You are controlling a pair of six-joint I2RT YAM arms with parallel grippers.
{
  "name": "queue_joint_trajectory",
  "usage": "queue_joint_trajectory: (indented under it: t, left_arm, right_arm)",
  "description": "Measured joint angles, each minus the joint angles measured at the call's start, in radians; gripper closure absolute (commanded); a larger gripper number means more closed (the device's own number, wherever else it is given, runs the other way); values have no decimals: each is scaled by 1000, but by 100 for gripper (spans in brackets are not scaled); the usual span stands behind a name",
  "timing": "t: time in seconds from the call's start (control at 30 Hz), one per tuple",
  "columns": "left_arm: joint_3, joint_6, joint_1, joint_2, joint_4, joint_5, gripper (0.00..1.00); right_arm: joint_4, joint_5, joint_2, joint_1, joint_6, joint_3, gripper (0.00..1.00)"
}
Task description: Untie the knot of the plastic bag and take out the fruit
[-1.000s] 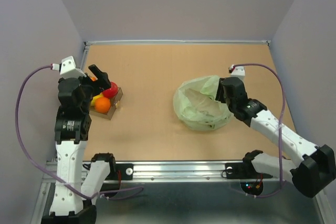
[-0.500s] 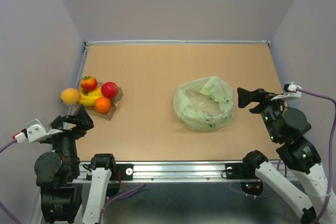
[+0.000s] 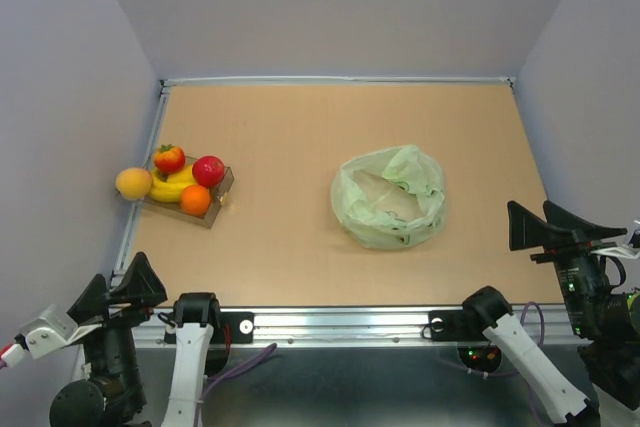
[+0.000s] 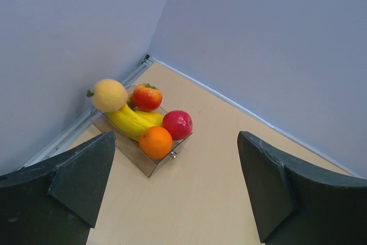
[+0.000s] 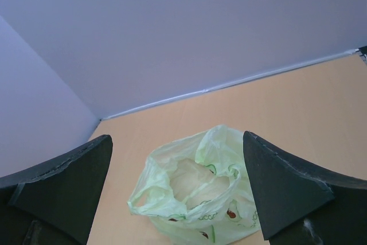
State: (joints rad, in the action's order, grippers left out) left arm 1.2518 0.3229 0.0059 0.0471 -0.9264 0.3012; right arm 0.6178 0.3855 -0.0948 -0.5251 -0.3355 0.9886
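Both arms have pulled back to the near edge within the last second. The left claw [image 3: 112, 292], which hung over the box [image 3: 222, 193] 1 second ago, now sits high off the table [image 3: 300, 127], its jaws spread wide and holding nothing. The right claw [image 3: 547, 223], which was at the bag [image 3: 388, 197], is also withdrawn, jaws apart and empty.

The fruit [image 3: 180, 182], 5 pieces, is piled in the clear box at the table's left edge, well apart from the bag. The bag lies right of centre, its mouth gaping and its handle loops loose; no knot shows, and no fruit is visible inside it.

With the bag untied, the fruit out and both claws retreated, the task looks finished, and the arms appear to be parking.
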Motion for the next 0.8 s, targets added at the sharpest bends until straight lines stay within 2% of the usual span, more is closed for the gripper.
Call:
queue_joint_trajectory:
  t: [0.23, 0.8]
  left_arm:
    - [6, 20, 0, -25, -52, 6, 1]
    - [-16, 27, 0, -25, -48, 7, 1]
  right_arm:
    - [69, -1, 23, 0, -1, 0, 0]
    - [110, -1, 22, 0, -5, 0, 0]
